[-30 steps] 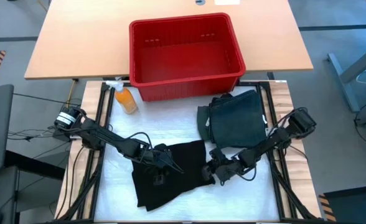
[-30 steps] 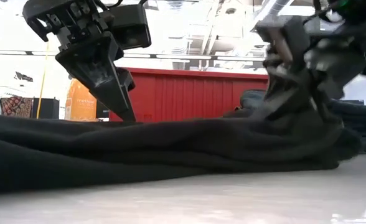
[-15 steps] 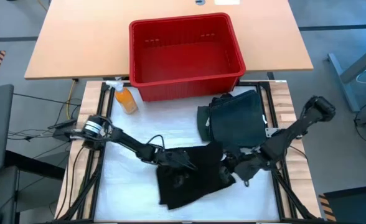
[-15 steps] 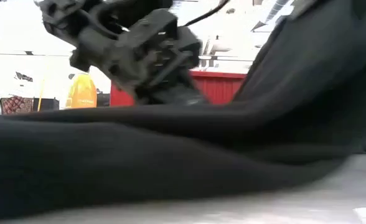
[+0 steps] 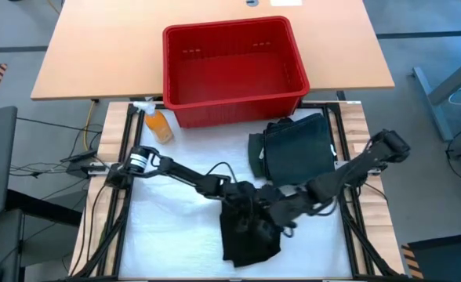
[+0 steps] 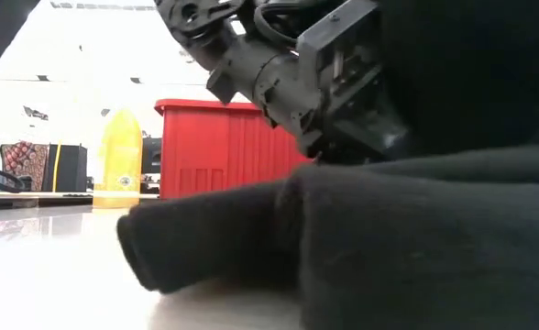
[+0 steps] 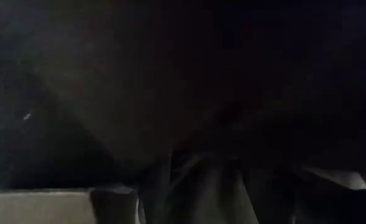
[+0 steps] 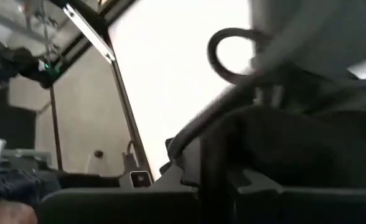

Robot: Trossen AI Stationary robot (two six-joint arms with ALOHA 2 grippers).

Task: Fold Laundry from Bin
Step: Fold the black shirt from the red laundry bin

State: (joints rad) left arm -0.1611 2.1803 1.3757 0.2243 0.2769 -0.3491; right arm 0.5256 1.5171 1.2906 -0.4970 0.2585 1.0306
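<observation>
Saw the black garment (image 5: 250,231) bunched into a narrow heap on the white worktop (image 5: 164,227), near the front edge and a little right of the middle. In the low view, found the same black garment (image 6: 389,247) filling most of the right side, with a thick rolled edge resting on the worktop (image 6: 49,275). Saw a second piece of laundry, a dark green folded garment (image 5: 297,149), lying flat just behind the black one and just in front of the bin (image 5: 234,102). Found the red bin standing at the back, partly on the tan table (image 5: 97,47). Spotted the left gripper (image 5: 242,204) reaching far across, down on the top end of the black heap. Could not tell the left gripper's state, with only dark cloth in the left wrist view. Spotted the right gripper (image 5: 276,215) right beside it, raised well above the worktop, fingers clenched. Found the black garment pinched there. Noticed a small orange spray bottle (image 5: 158,125) standing just left of the bin's front corner, well apart from both grippers.
</observation>
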